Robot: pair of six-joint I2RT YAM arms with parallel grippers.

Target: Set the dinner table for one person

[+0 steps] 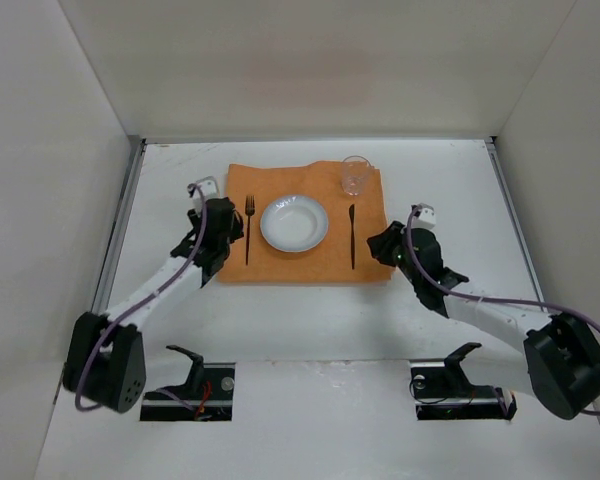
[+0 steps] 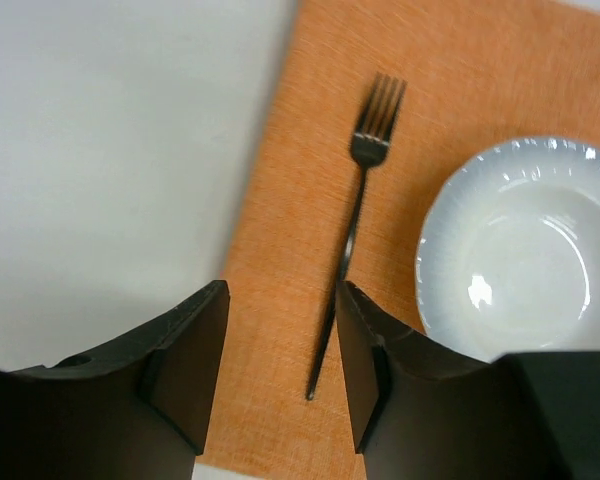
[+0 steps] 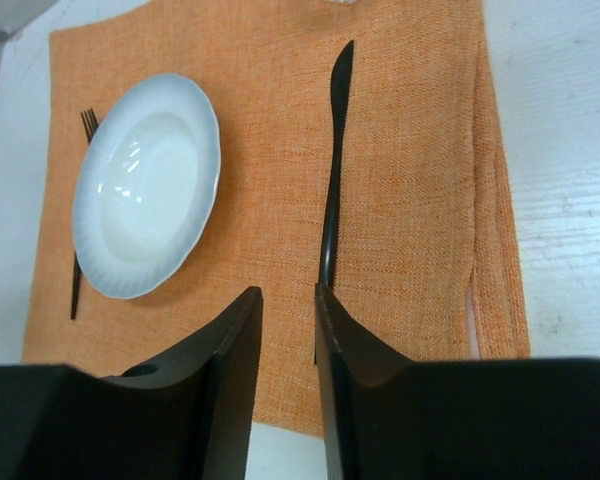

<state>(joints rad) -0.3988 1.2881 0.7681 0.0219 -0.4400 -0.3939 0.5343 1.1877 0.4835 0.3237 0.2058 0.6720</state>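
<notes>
Top external view shows both arms reaching over the dinner table (image 1: pixel 180 320), whose bare white top lies under and outside each gripper, with an orange cloth (image 1: pixel 270 265) spread between them. On the cloth, a plate (image 1: pixel 294 223) sits ahead and inward of both grippers, and a glass (image 1: pixel 356 175) stands far ahead of the right one. The left gripper (image 2: pixel 282 300) hangs well above the table with its jaws well apart and holding nothing. A fork (image 2: pixel 352 240) lies flat on the cloth, its handle end in the gap close to the inner finger and its tines pointing away. The right gripper (image 3: pixel 288 295) has a narrower gap with only cloth showing through. A knife (image 3: pixel 332 170) stretches ahead of it, its handle end slipping under the outer finger, apparently not gripped. The step in hand looks like drawing back from the cutlery, with the place setting seemingly complete. Next, each gripper likely needs to stay raised while pulling back, so that no finger drags the fork, the knife or the cloth askew.
</notes>
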